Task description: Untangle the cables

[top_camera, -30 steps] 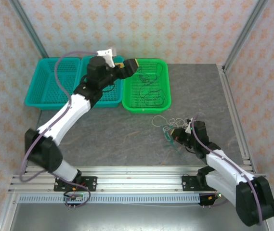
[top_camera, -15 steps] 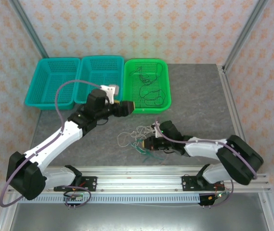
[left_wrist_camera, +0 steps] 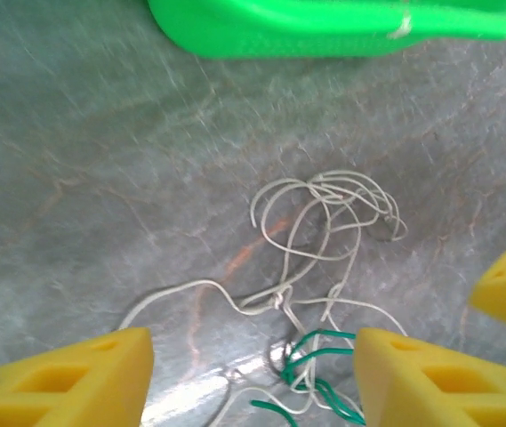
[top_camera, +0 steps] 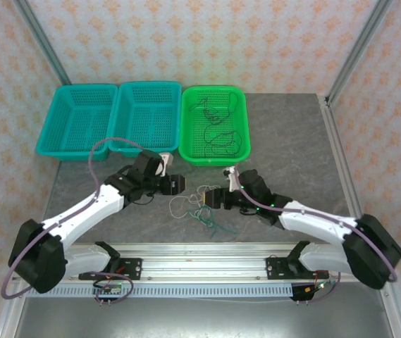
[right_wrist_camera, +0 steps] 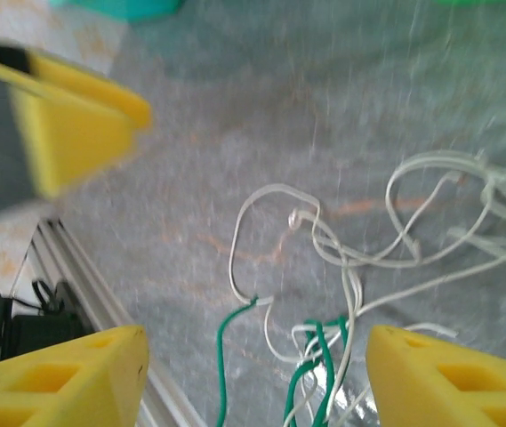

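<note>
The 2 teal baskets at the far left lie bare. A second ago the left arm reached over them. Now it has swung down to the front of the table, and the left claw hovers low at the left edge of the tangle. Its jaws stand apart with nothing clamped, narrower than a second ago.

The tangle has been dragged from the right side to the middle front. The white cable loops loosely on the table, knotted with the green-teal cable just to its near right.

The right claw brought the bundle there and has let go. Its jaws are now spread over the strands, gripping none. Behind, dark cables lie in the green basket.

With the knot now between both released claws, each can likely take 1 strand and pull apart.
</note>
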Controlling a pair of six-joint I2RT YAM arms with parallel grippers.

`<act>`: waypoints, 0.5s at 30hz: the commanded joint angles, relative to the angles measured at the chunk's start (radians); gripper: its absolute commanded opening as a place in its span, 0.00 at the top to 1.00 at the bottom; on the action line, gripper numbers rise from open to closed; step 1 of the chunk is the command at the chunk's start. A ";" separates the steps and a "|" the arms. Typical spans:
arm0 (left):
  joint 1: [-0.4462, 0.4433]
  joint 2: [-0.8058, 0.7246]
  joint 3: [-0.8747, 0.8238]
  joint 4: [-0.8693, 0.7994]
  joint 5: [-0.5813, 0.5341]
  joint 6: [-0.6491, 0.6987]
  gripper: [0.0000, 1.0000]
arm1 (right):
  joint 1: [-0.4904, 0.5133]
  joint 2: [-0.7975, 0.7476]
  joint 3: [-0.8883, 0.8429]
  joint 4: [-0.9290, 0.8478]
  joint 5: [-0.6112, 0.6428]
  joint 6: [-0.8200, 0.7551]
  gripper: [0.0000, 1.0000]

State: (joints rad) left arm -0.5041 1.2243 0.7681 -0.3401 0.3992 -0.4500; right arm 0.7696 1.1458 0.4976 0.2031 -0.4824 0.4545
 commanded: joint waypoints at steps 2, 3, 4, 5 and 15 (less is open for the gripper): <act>-0.014 0.081 0.013 0.076 0.117 0.004 0.45 | -0.001 -0.139 -0.073 0.013 0.262 -0.023 0.30; -0.017 0.103 0.023 0.087 0.121 0.008 0.46 | -0.001 -0.169 -0.090 0.008 0.332 -0.009 0.28; -0.019 0.121 0.035 0.090 0.121 0.013 0.47 | -0.001 -0.191 -0.103 -0.006 0.415 0.012 0.26; -0.022 0.142 0.052 0.088 0.120 0.021 0.47 | -0.001 -0.210 -0.113 -0.035 0.502 0.047 0.25; -0.079 0.278 0.116 0.231 0.117 0.058 0.50 | -0.003 0.016 0.024 -0.233 0.524 0.127 0.30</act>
State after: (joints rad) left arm -0.5583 1.4727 0.8364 -0.2050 0.4946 -0.4393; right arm 0.7689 1.1069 0.4728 0.0261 0.0212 0.5556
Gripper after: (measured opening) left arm 0.507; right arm 0.701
